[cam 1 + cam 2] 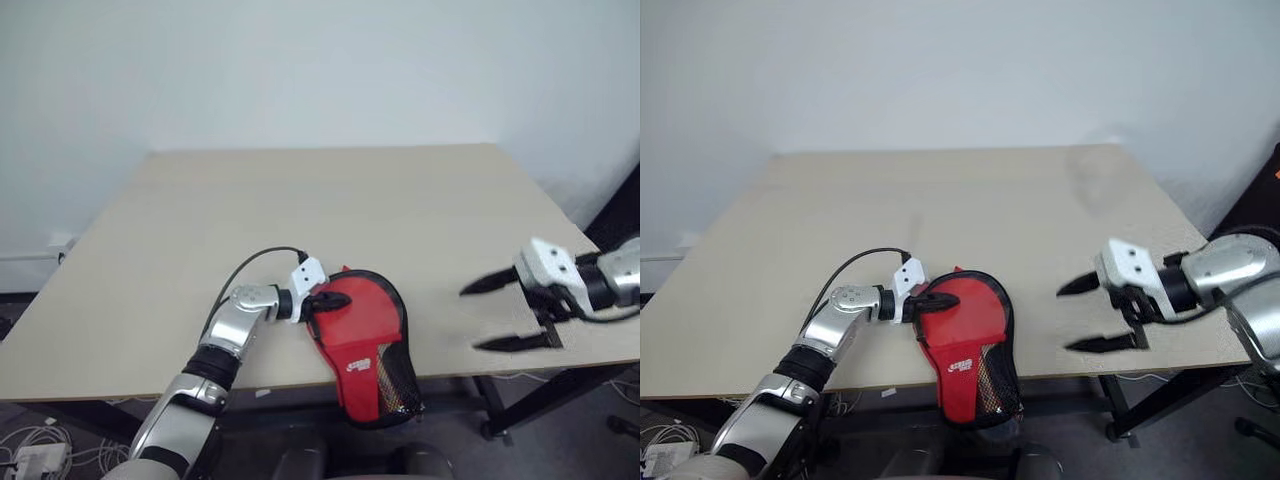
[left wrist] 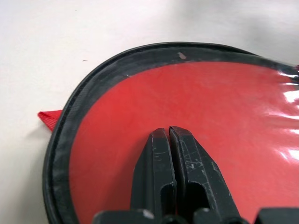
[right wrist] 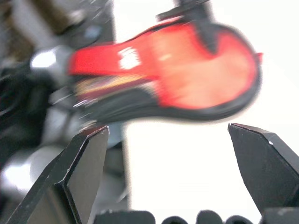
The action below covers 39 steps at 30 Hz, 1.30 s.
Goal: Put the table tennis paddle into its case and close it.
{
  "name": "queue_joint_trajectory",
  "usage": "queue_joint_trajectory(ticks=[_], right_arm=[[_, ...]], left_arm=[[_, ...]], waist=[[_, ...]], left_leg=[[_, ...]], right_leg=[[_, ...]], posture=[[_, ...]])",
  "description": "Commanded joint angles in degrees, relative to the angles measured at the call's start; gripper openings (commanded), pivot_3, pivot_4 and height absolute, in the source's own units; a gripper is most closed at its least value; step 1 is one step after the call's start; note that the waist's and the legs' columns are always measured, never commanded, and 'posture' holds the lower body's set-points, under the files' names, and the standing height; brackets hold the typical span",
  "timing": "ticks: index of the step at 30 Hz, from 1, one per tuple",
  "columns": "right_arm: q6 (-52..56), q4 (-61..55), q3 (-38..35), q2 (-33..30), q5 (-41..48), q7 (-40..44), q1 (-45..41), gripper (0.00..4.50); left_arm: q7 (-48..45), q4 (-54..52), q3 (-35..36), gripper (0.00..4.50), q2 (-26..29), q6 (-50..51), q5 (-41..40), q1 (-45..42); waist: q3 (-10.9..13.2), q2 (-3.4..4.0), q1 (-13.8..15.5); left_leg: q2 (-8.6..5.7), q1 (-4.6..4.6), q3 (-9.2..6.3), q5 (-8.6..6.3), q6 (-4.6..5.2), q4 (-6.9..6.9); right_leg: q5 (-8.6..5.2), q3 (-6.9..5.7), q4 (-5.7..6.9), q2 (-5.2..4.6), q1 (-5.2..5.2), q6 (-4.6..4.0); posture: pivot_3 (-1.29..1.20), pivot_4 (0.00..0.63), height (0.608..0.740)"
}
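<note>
The red case [image 1: 365, 340] with black edging and a mesh panel lies at the front edge of the beige table [image 1: 300, 200], its narrow handle end hanging past the edge. My left gripper [image 1: 345, 299] is shut, its closed fingertips [image 2: 168, 133] resting on the round red top of the case [image 2: 140, 102]. My right gripper [image 1: 471, 319] hovers open to the right of the case, near the table's front right edge, nothing between its fingers. In the right wrist view the case [image 3: 187, 70] lies ahead of that gripper [image 3: 166, 127]. The table tennis paddle is hidden.
A white wall stands behind the table. Cables and a power strip [image 1: 35, 462] lie on the floor at the lower left. A dark frame [image 1: 620, 220] stands beside the table's right edge.
</note>
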Motion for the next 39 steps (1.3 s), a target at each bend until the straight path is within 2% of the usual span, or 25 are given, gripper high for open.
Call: queue_joint_trajectory(ticks=[1,4,7,15,18,24,29,33,39], right_arm=[[1.2,5.6,0.8,4.2,-3.3,-6.2,-4.3,4.49],[3.3,8.7,1.3,9.3,-5.3,-12.5,-6.6,4.49],[6.4,11.4,2.3,14.2,-7.0,-18.4,-8.0,4.50],[12.3,14.7,3.3,24.5,-7.5,-26.5,-10.2,4.50],[13.9,16.0,3.8,28.1,-8.3,-29.6,-10.0,4.50],[13.5,20.5,5.5,34.1,-9.9,-34.0,-8.6,4.50],[9.2,29.4,6.2,39.3,-11.6,-35.6,-7.9,4.50],[7.3,32.8,4.9,41.5,-11.7,-37.1,-8.9,3.60],[7.6,34.7,2.1,43.2,-10.0,-36.8,-11.2,1.59]], left_arm=[[1.5,1.5,-0.1,0.00,1.5,3.9,2.4,3.5],[0.7,-3.3,1.2,0.00,2.5,6.1,0.8,5.0],[-1.1,-11.1,3.2,0.63,4.2,11.6,-2.6,6.9],[1.6,-28.7,12.0,3.42,7.9,22.6,-11.3,10.8],[5.8,-32.5,16.1,4.44,7.9,22.1,-12.1,12.3],[7.5,-38.1,21.3,4.48,9.9,25.0,-16.0,16.4],[9.0,-39.6,22.8,4.48,10.6,26.2,-17.3,17.7],[9.5,-39.8,22.9,4.50,10.8,26.4,-17.5,17.9],[9.6,-38.5,22.5,4.50,11.1,25.6,-16.7,18.1]], waist=[[0.0,0.03,-0.1],[-0.1,0.05,-0.1],[0.0,0.03,-0.2],[0.7,-0.02,-0.1],[0.7,-0.05,-0.1],[0.7,-0.05,-0.1],[0.8,-0.08,-0.1],[0.7,-0.10,-0.5],[0.8,-0.10,-0.7]], left_leg=[[0.00,0.00,0.00,0.00,0.00,0.00],[0.00,-0.04,0.06,0.00,-0.01,0.00],[0.04,-0.11,0.11,-0.04,-0.10,-0.02],[0.07,-0.27,0.17,-0.06,-0.15,0.14],[0.07,-0.30,0.17,-0.06,-0.16,0.18],[0.05,-0.33,0.41,0.12,-0.50,0.10],[0.05,-0.28,0.56,0.14,-0.49,0.13],[0.05,-0.13,0.64,0.14,-0.50,0.11],[0.06,-0.14,0.72,0.16,-0.53,0.06]], right_leg=[[0.03,0.00,0.00,0.00,0.00,0.04],[0.11,0.01,0.03,0.00,-0.09,0.02],[0.12,0.03,0.05,0.06,-0.21,0.01],[0.16,0.03,0.05,0.12,-0.29,-0.08],[0.17,0.05,0.04,0.12,-0.30,-0.09],[0.18,0.10,0.05,0.24,-0.35,-0.07],[0.18,0.15,0.06,0.33,-0.33,-0.08],[0.19,0.28,0.09,0.38,-0.29,-0.08],[0.19,0.34,0.11,0.41,-0.33,-0.07]], posture=[[0.00,0.000,0.706],[0.00,0.000,0.706],[0.00,0.000,0.706],[0.00,0.000,0.706],[0.00,0.000,0.706],[0.00,0.000,0.706],[0.00,0.000,0.706],[0.00,0.000,0.706],[0.00,0.000,0.706]])
